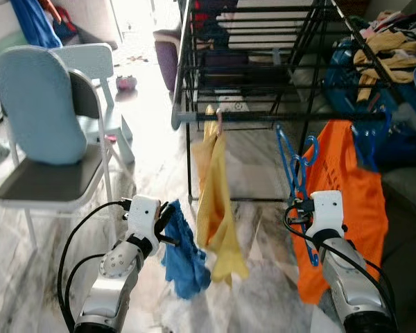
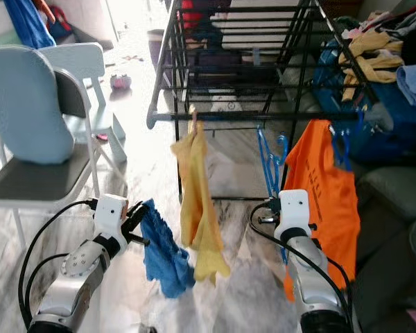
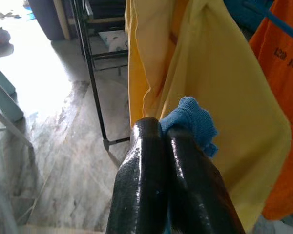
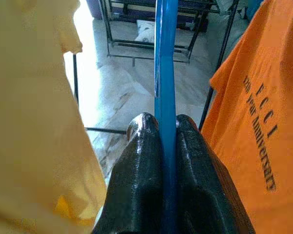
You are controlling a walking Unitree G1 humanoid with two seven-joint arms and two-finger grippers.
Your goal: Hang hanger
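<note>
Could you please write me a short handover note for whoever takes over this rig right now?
Left gripper: shut on the blue cloth, held low beside the yellow garment.
Right gripper: shut on the blue hanger, held upright between the yellow garment and the orange T-shirt.
Done: yellow garment and orange T-shirt already hang from the front bar of the drying rack.
Left: the hanger's hook is not yet over the bar; the cloth is not yet on the hanger.

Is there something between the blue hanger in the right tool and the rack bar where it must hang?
Nothing visible blocks it. The right tool holds the blue hanger upright just below the front bar, in the open gap between the yellow garment and the orange shirt.
</note>
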